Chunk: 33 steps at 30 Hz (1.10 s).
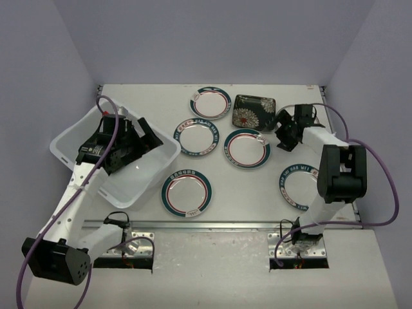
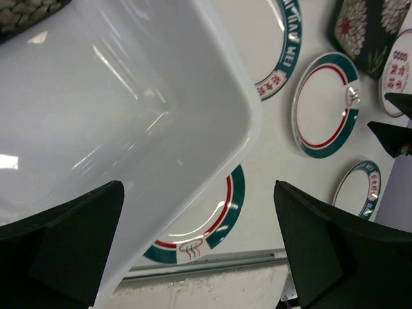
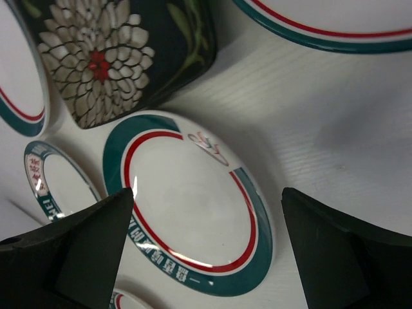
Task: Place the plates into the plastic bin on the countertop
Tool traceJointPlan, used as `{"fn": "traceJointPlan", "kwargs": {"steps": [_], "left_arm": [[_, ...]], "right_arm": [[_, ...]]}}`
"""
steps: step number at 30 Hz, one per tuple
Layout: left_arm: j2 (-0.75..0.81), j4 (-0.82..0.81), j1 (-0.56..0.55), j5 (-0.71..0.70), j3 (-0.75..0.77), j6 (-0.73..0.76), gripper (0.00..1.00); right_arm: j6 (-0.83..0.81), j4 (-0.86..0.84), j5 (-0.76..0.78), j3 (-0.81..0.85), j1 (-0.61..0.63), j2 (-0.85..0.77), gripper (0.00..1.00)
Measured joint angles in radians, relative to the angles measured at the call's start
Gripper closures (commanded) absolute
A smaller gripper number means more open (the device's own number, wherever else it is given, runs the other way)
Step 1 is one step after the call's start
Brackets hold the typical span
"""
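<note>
Top external view: both hands spread, round plates out on the counter

Closest to the arm bases, the metal rail [image 1: 212, 224] runs along the front edge of the counter [image 1: 251, 206]. Just past it the near round plate [image 1: 187, 193] lies flat, with a teal rim and a red ring, just beside the right wall of the plastic bin [image 1: 64, 147]. The bin sits at the left of the counter, turned at an angle. About as near on the right, the right-side round plate [image 1: 296, 183] lies flat, partly hidden behind the right arm.

The left hand [image 1: 147, 136] hangs within the bin's outline, its fingers spread wide with nothing between them. From the left wrist camera the two dark fingers stand far apart. The bin's rounded corner and the near round plate show in the gap. A dark flowered plate [image 2: 26, 11] shows at the top corner of that view, seemingly on the bin's floor and mostly cut off.

Mid-counter, the centre round plate [image 1: 246, 149] and the left-centre round plate [image 1: 198, 137] lie side by side, very close. The right hand [image 1: 281, 129] is just right of the centre round plate, fingers spread and gripping nothing. Whether it touches the counter cannot be told. Its wrist camera shows a round plate under the gap, with the square black plate [image 1: 254, 111] just beyond that plate's rim.

Farther back, the square black plate lies flat, and the far round plate [image 1: 210, 103] sits just to its left, nearest the back wall.
</note>
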<state>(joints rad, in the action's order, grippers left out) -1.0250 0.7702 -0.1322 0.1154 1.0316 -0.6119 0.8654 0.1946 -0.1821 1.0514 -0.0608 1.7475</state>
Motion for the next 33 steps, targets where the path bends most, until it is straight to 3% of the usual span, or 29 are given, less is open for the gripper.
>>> {"fn": "traceJointPlan", "kwargs": {"steps": [10,14,19,27,28,31,33], "left_arm": [[0.100,0.044,0.000,0.097,-0.038,0.014,0.00],[0.096,0.048,0.000,0.130,-0.004,0.025,0.00],[0.096,0.058,0.000,0.154,0.037,0.032,0.00],[0.100,0.063,0.000,0.200,0.039,0.032,0.00],[0.102,0.062,0.000,0.207,0.038,0.032,0.00],[0.108,0.062,0.000,0.224,0.034,0.032,0.00],[0.109,0.062,0.000,0.234,0.034,0.032,0.00]], "right_arm": [[0.178,-0.282,0.054,-0.063,0.000,0.134,0.15],[0.211,-0.382,0.059,-0.067,0.000,0.167,0.38],[0.261,-0.468,0.061,-0.069,0.004,0.219,0.58],[0.365,-0.568,0.068,-0.073,0.005,0.271,0.62],[0.377,-0.579,0.068,-0.073,0.005,0.278,0.66],[0.403,-0.607,0.066,-0.063,0.005,0.301,0.95],[0.429,-0.628,0.062,-0.058,0.003,0.318,1.00]]}}
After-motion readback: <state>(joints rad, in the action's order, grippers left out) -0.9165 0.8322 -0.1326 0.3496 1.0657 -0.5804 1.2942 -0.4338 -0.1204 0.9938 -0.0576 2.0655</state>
